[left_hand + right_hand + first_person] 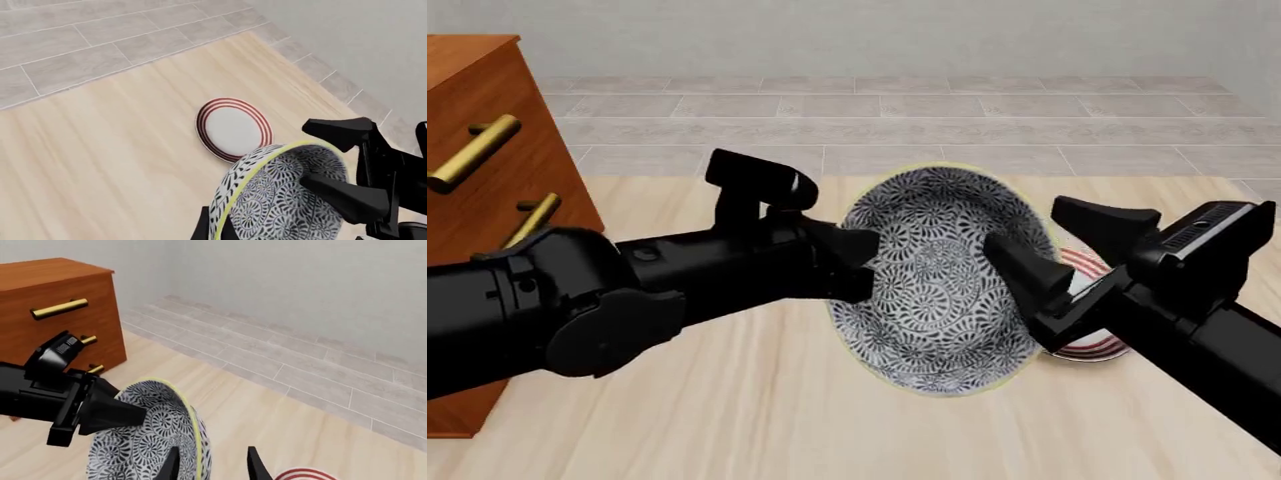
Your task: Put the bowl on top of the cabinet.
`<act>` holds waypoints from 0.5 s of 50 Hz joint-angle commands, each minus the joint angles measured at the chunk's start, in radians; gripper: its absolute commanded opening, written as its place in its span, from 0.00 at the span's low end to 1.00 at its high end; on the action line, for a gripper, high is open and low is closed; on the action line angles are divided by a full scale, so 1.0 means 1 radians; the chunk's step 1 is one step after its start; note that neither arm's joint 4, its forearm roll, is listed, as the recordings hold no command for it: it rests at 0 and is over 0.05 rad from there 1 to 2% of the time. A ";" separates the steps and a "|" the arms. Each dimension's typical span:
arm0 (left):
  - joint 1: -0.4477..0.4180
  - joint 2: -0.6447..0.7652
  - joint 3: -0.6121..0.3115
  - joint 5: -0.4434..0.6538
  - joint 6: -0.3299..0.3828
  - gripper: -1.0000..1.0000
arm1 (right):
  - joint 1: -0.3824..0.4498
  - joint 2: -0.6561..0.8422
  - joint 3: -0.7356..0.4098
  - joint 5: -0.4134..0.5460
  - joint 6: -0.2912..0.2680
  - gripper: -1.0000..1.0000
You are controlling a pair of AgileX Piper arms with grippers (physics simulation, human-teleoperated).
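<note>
Simulated, probably domestic room: pale wooden table (761,420), grey tiled floor (894,120), plain wall (300,285), wooden drawer cabinet (481,170).

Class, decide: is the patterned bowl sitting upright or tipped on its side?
Tipped on edge. The bowl shows its patterned inside to the front camera, with an end effector at each rim, beside the plate.

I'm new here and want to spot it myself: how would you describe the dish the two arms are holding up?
Right of the wooden cabinet, between the two grippers, the bowl hangs tilted above the table. Its black-and-white floral pattern and yellow rim distinguish it from the red-ringed white plate.
</note>
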 commanded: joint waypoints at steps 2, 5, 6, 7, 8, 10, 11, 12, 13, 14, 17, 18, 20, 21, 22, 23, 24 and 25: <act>0.052 0.013 -0.014 -0.020 0.028 0.00 | 0.006 -0.039 -0.010 0.036 -0.005 1.00; 0.063 0.017 -0.017 -0.024 0.035 0.00 | 0.011 -0.049 -0.011 0.045 -0.007 1.00; 0.069 0.017 -0.016 -0.027 0.035 0.00 | 0.013 -0.053 -0.012 0.047 -0.008 1.00; 0.076 0.019 -0.018 -0.027 0.034 0.00 | 0.014 -0.058 -0.012 0.050 -0.007 1.00; 0.081 0.022 -0.021 -0.027 0.040 0.00 | 0.015 -0.062 -0.012 0.054 -0.007 1.00; 0.087 0.019 -0.021 -0.029 0.040 0.00 | 0.017 -0.065 -0.012 0.055 -0.007 1.00; 0.098 0.019 -0.022 -0.031 0.039 0.00 | 0.021 -0.071 -0.012 0.061 -0.006 1.00; 0.098 0.022 -0.026 -0.029 0.041 0.00 | 0.023 -0.074 -0.012 0.063 -0.007 1.00; 0.104 0.020 -0.025 -0.033 0.039 0.00 | 0.025 -0.083 -0.013 0.068 -0.005 1.00; 0.114 0.018 -0.023 -0.038 0.030 0.00 | 0.026 -0.088 -0.015 0.074 -0.005 1.00; 0.143 0.024 -0.021 -0.046 0.036 0.00 | 0.029 -0.108 -0.021 0.094 -0.009 1.00; 0.153 0.025 -0.019 -0.048 0.034 0.00 | 0.030 -0.120 -0.025 0.105 -0.010 1.00; 0.156 0.020 -0.019 -0.049 0.032 0.00 | 0.031 -0.127 -0.026 0.111 -0.010 1.00; 0.167 0.010 -0.016 -0.049 0.028 0.00 | 0.030 -0.136 -0.026 0.119 -0.011 1.00; 0.173 0.004 -0.015 -0.050 0.030 0.00 | 0.030 -0.145 -0.026 0.126 -0.014 1.00; 0.183 -0.008 -0.012 -0.050 0.028 0.00 | 0.029 -0.156 -0.025 0.131 -0.011 1.00; 0.187 -0.014 -0.011 -0.049 0.025 0.00 | 0.027 -0.163 -0.024 0.135 -0.010 1.00; 0.193 -0.024 -0.010 -0.045 0.023 0.00 | 0.026 -0.175 -0.020 0.141 -0.009 1.00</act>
